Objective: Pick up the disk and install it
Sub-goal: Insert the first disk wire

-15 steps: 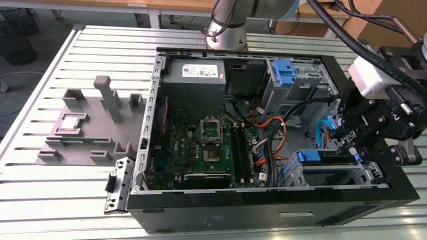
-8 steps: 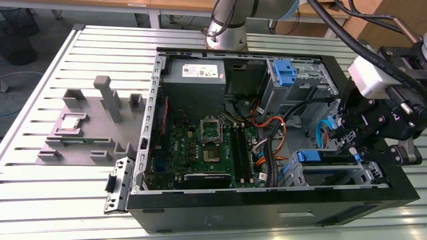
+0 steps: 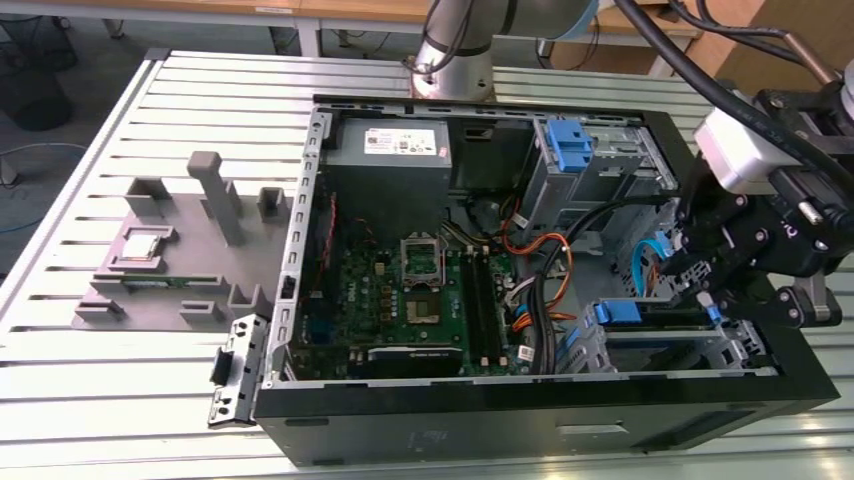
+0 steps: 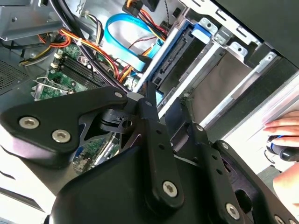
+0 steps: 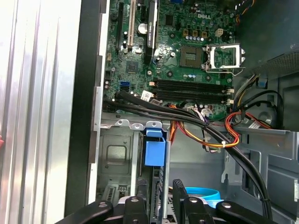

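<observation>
The disk (image 3: 621,312) sits on edge in a slot of the metal drive cage (image 3: 727,355) at the front corner of the open computer case, on the exterior view's right. Its blue carrier tab (image 5: 154,151) and blue rail (image 4: 180,51) appear in both wrist views. My gripper (image 3: 705,300) hangs just over the cage at the disk's far end. In the first wrist view the gripper (image 5: 160,186) is open, a black finger on either side of the disk's upper edge with a narrow gap on each side. The second wrist view places the gripper (image 4: 168,107) at the same end.
Black and orange cables (image 5: 210,133) cross beside the cage. The motherboard (image 3: 400,300) lies on the case floor, with the grey power supply (image 3: 390,143) at the back. A second bay has a blue latch (image 3: 567,145). A grey fixture (image 3: 174,250) stands on the slotted table. A person's hand (image 4: 285,135) rests outside the case.
</observation>
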`<state>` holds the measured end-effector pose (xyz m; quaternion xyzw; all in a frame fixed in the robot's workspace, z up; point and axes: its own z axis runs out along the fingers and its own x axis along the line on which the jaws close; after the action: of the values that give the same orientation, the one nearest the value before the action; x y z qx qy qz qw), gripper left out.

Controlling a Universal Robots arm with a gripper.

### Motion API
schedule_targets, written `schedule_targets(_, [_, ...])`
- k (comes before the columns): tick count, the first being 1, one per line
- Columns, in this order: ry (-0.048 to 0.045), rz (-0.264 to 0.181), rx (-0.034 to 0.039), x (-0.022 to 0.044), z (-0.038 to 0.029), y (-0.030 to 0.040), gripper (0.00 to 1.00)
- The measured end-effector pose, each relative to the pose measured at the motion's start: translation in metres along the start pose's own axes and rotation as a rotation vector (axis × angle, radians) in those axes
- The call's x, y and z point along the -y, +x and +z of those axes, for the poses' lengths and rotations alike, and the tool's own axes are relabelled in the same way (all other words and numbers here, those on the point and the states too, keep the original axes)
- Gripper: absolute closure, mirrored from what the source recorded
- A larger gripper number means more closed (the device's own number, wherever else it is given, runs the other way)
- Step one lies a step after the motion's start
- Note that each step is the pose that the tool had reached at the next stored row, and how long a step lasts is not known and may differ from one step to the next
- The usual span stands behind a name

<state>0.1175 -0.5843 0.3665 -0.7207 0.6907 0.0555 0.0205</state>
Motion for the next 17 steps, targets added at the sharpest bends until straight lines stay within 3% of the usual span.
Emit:
schedule_targets(12, [0.0, 0.0, 0.0, 0.001, 0.0028, -0.0224, 0.65])
schedule_targets(17, [0.0, 0.001, 0.0001, 0.0013, 0.0031, -0.0248, 0.65])
